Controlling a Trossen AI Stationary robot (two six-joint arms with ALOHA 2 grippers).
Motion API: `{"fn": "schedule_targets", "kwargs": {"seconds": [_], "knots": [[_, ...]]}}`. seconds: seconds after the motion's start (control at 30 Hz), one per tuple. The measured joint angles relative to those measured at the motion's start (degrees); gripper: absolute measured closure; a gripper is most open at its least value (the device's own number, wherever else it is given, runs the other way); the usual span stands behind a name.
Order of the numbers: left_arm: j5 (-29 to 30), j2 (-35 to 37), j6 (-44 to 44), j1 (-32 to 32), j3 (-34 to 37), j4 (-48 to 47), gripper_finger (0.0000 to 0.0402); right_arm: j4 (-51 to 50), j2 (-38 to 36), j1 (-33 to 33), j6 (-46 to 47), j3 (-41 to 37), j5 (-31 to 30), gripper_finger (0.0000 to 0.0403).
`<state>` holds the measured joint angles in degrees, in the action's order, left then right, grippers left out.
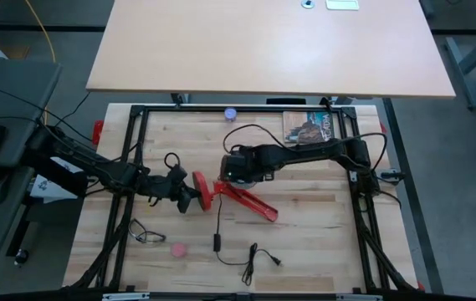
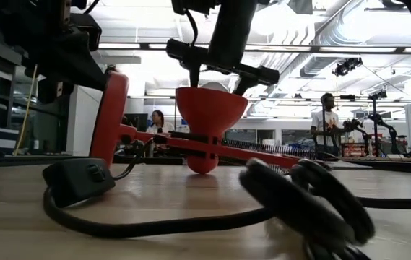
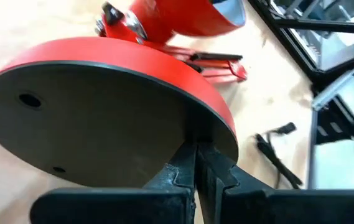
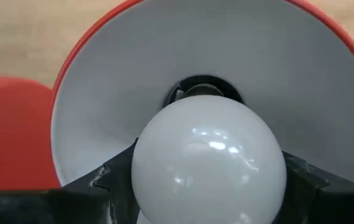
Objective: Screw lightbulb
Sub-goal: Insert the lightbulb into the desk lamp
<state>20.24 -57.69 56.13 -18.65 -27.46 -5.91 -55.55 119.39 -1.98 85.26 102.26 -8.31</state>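
The right gripper (image 4: pixel 208 180) is clamping the lightbulb (image 4: pixel 208 165) between part-open fingers (image 4: pixel 105 177), holding it inside the lamp's shade (image 4: pixel 102 106) at the high view's centre. The left gripper (image 3: pixel 195 171) is pinching the lamp's round base (image 3: pixel 102 118) with closed fingers.

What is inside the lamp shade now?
The lightbulb, held by the right gripper, sits inside the shade, before the dark socket. Its screw base is hidden behind the bulb.

Robotics lab, exposed ceiling ducts (image 2: pixel 378 29), people (image 2: pixel 326 119) at benches, another robot arm (image 2: pixel 378 119) behind
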Motion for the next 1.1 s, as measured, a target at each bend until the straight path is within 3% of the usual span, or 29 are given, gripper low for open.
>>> {"fn": "schedule_targets", "kwargs": {"seconds": [0.3,0.93,1.1], "knots": [[5.35,0.00,-4.88,0.00,-0.07,-2.38,0.0402,0.61,-0.08,2.67,21.57,0.02,6.26,0.0153],[5.82,-0.04,-5.39,0.07,-0.07,-2.74,0.0402,0.06,-0.06,2.21,22.36,0.07,5.08,0.0148],[6.07,-0.11,-5.35,0.16,-0.07,-2.51,0.0401,0.21,0.34,2.10,22.66,0.01,4.37,0.0115]]}}
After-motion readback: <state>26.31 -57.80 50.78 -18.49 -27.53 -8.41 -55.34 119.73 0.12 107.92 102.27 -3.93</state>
